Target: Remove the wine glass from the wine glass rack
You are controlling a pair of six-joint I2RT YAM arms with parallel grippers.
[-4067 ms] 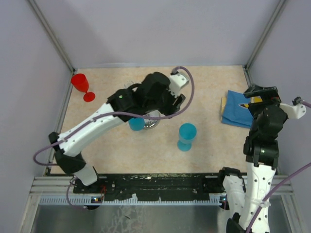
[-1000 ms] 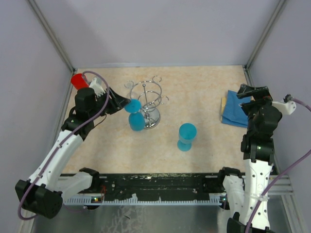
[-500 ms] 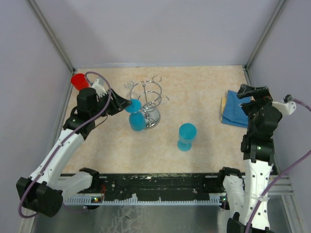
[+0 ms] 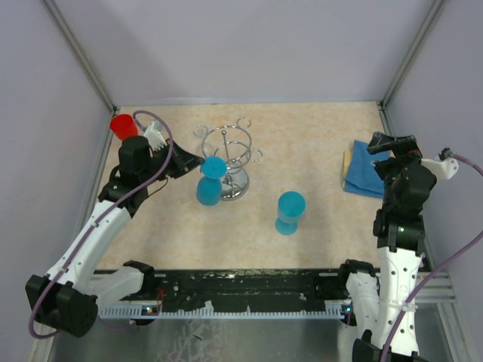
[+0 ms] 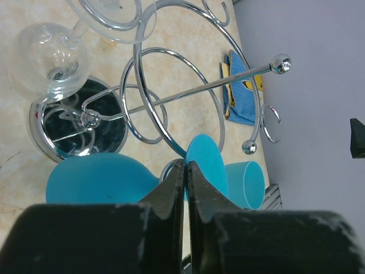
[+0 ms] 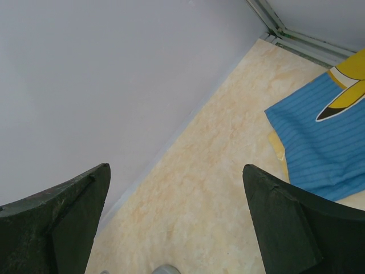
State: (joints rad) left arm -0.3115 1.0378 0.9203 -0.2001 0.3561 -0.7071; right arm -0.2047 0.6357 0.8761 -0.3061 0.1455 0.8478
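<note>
Wine glass (image 5: 97,180), blue, stem clenched in L end effector (image 5: 183,166) at chrome-wire rack (image 5: 108,123); R end effector (image 6: 175,171) released.

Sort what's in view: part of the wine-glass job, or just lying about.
Job:
silver chrome wire wine glass rack
matte blue wine glass hanging on it
left end effector, shut on its stem

Lying about:
clear wine glass on the rack
second blue glass, standing on the table
red wine glass
blue striped cloth

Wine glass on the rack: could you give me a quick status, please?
Left claw shut on blue wine glass stem. Right claw open, empty. Glass inverted at wine glass rack ring. Clear glass hangs on neighbouring hook.
</note>
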